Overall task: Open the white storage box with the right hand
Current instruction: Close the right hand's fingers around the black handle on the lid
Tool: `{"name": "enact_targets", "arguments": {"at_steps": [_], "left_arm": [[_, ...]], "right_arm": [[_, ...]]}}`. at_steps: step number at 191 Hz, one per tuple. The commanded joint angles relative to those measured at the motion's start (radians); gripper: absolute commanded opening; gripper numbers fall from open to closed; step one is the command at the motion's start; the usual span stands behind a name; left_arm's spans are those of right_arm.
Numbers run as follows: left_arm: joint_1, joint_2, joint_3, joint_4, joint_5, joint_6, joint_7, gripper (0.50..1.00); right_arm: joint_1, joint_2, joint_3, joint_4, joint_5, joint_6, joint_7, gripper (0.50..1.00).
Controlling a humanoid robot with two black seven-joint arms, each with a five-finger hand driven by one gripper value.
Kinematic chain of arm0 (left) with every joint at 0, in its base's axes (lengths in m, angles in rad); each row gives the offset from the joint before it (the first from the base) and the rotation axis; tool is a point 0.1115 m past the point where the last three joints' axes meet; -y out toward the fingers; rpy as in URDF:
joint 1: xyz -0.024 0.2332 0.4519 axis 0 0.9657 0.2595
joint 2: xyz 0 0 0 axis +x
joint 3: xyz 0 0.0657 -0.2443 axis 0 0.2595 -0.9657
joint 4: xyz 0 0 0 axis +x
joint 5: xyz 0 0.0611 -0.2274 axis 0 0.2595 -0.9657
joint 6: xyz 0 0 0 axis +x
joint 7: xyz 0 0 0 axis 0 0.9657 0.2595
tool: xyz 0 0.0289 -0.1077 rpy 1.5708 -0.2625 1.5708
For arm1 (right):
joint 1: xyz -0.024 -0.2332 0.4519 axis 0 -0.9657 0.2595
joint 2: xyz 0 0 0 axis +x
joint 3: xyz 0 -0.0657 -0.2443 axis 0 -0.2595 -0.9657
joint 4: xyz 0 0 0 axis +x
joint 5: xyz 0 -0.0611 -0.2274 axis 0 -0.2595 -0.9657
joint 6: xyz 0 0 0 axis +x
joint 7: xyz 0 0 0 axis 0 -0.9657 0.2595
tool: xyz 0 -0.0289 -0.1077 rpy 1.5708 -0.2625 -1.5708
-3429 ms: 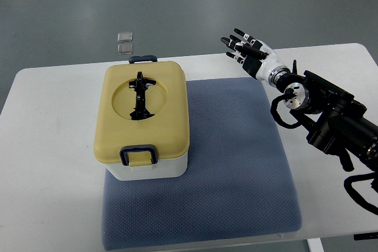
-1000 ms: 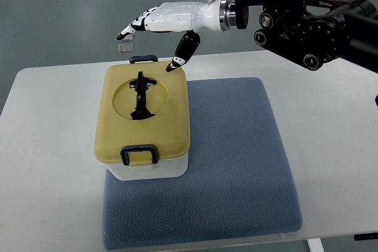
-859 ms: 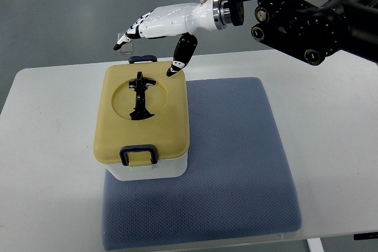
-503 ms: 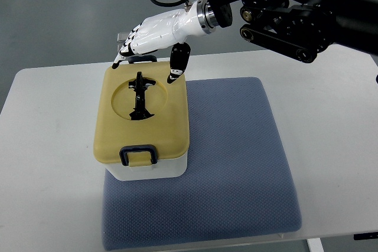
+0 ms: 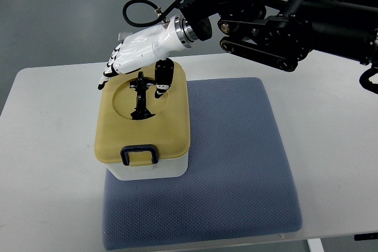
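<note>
The white storage box (image 5: 150, 170) with a tan-yellow lid (image 5: 142, 119) stands on the left part of the blue-grey mat (image 5: 236, 169). A black handle (image 5: 140, 97) lies folded in the lid's round recess. A dark latch (image 5: 139, 155) sits on the lid's near edge. My right hand (image 5: 133, 66) reaches in over the lid's far edge, palm down, fingers spread and holding nothing. Its thumb (image 5: 162, 81) points down beside the handle. The hand hides the far latch. The lid is closed.
The white table (image 5: 47, 146) holds the mat and the box. My black right arm (image 5: 277, 13) spans the upper right. Grey floor lies beyond the table's far edge.
My right hand has swung from the table's far right over to the box, then come down and left over the lid's far edge. The box has not moved.
</note>
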Motion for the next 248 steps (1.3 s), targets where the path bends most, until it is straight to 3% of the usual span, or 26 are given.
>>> {"name": "enact_targets", "arguments": {"at_steps": [1, 62, 94, 135, 159, 190, 195, 248], "left_arm": [[0.000, 0.000, 0.001, 0.000, 0.000, 0.000, 0.000, 1.000], [0.000, 0.000, 0.000, 0.000, 0.000, 0.000, 0.000, 1.000], [0.000, 0.000, 0.000, 0.000, 0.000, 0.000, 0.000, 1.000], [0.000, 0.000, 0.000, 0.000, 0.000, 0.000, 0.000, 1.000], [0.000, 0.000, 0.000, 0.000, 0.000, 0.000, 0.000, 1.000], [0.000, 0.000, 0.000, 0.000, 0.000, 0.000, 0.000, 1.000], [0.000, 0.000, 0.000, 0.001, 0.000, -0.001, 0.000, 1.000], [0.000, 0.000, 0.000, 0.000, 0.000, -0.001, 0.000, 1.000]], "right_arm": [[0.000, 0.002, 0.000, 0.000, 0.000, -0.002, 0.000, 0.928], [-0.006, 0.003, 0.000, -0.006, -0.004, -0.023, 0.000, 0.913], [-0.004, 0.003, 0.000, -0.013, -0.006, -0.031, 0.000, 0.866], [-0.012, 0.005, 0.000, -0.014, -0.007, -0.034, 0.000, 0.787], [-0.017, 0.005, -0.002, -0.014, -0.007, -0.054, 0.000, 0.709], [-0.027, -0.002, -0.002, -0.014, -0.007, -0.058, 0.000, 0.566], [-0.027, -0.003, -0.002, -0.014, -0.007, -0.060, 0.000, 0.505], [-0.037, -0.015, -0.002, -0.014, -0.006, -0.072, 0.000, 0.500]]}}
